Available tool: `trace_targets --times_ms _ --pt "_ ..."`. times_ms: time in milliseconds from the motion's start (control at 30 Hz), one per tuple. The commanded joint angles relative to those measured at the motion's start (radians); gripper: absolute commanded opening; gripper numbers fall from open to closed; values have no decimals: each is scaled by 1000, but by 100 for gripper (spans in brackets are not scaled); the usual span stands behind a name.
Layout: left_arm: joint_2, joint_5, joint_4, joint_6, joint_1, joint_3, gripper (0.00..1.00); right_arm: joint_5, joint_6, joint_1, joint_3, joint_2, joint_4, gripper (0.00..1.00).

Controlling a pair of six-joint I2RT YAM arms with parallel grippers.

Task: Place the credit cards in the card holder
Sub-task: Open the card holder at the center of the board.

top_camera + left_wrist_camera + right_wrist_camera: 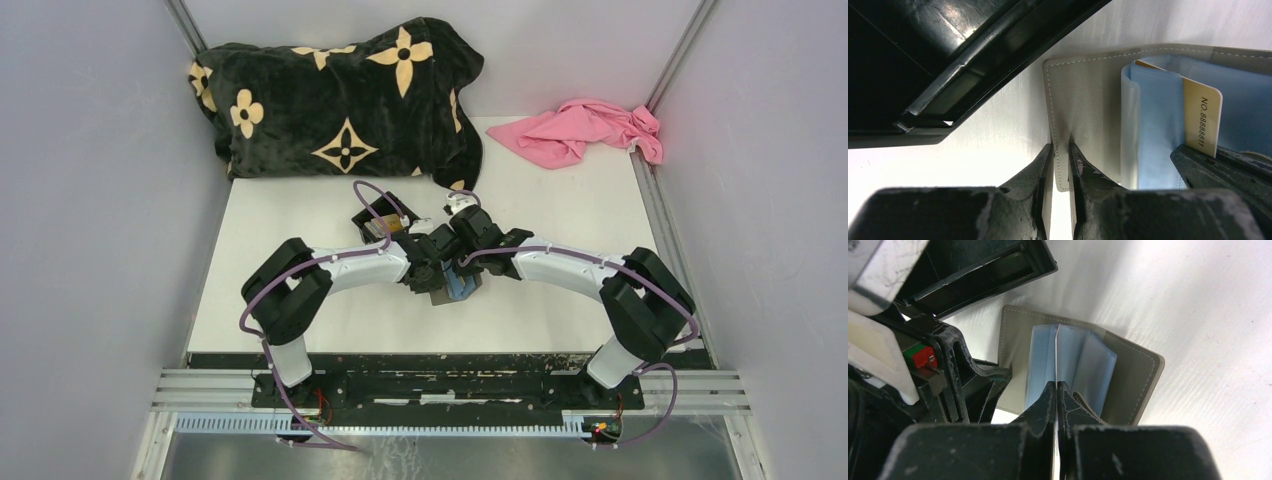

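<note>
One grey card holder [1135,375] lies open on the white table [560,210], in the middle of the top view. It is flat and soft-looking, with a stitched edge and see-through blue sleeves [1158,125] inside. The left gripper [1060,150] presses down on its left flap with narrow jaws. One gold card [1202,117], thin and smooth, stands in the sleeves, and the right gripper [1056,387] is squeezed tight on its edge. One black plastic box [973,55] sits at the upper left.

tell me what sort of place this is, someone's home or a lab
Probably a robot lab cell, not a home: grey panels on aluminium framing box in a white table, and the left arm and right arm are bolted to a metal rail at its near edge.
</note>
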Motion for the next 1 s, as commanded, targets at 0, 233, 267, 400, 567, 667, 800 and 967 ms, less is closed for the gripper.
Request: trace_targets --times_ms 0,233,267,400,567,667,800,967 --pt "17 -8 34 -58 -5 -29 23 11 17 21 38 -53 -12 1" --pt "15 -6 42 -68 -6 -39 23 9 25 21 38 -55 -12 1" --pt "15 -6 43 -70 -6 -42 23 8 26 21 38 -55 -11 1" --pt "15 -2 46 -81 -6 -47 23 7 29 21 38 -61 -10 1" --pt "15 -3 46 -92 -6 -50 23 11 32 20 35 -72 -10 2" --pt "14 -3 46 -103 -6 -60 23 10 38 20 31 -76 -10 2" --pt "12 -5 46 -112 -6 -69 23 9 44 20 29 -79 -10 3" --pt "12 -6 44 -119 -5 -73 23 0 58 20 25 -87 -4 3"
